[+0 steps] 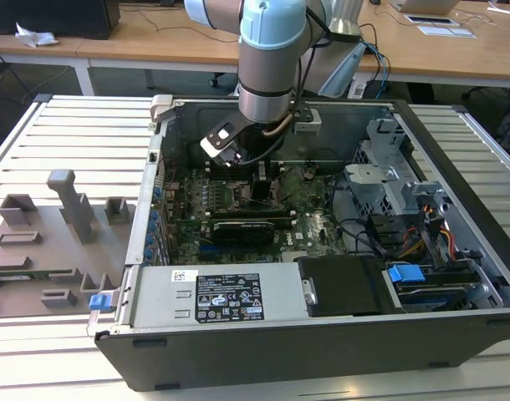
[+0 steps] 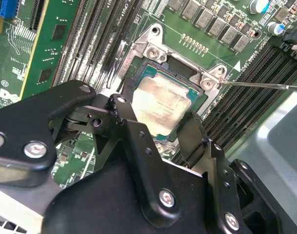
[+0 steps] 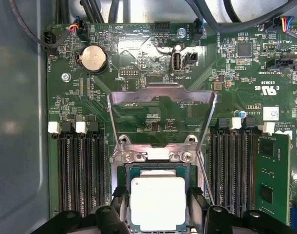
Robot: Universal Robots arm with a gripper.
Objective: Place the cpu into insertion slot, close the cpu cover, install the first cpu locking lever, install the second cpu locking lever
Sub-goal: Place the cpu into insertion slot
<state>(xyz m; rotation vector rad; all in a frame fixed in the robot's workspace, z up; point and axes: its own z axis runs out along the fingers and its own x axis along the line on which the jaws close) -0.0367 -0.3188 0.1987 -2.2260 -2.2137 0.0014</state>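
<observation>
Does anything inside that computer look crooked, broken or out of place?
Nothing looks damaged or askew. The cpu lines up squarely with its socket beneath the gripper, and the cpu cover stands swung open, not yet closed.

cpu (image 3: 157, 202) seated flat (cpu cover (image 3: 160, 92) open)

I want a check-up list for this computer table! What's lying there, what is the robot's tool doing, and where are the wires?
surface: slatted metal table bearing an open computer case.
job's things: cpu lies in the socket on the motherboard; cpu cover stands open; a thin locking lever juts out beside the socket.
clutter: grey fixture tray on the exterior view's left of the case.
grippers: tool is down at the cpu; its grip cannot be judged.
cables: coloured wire bundle inside the case; black cables past the board's edge.
surroundings: wooden desks behind the table.
</observation>
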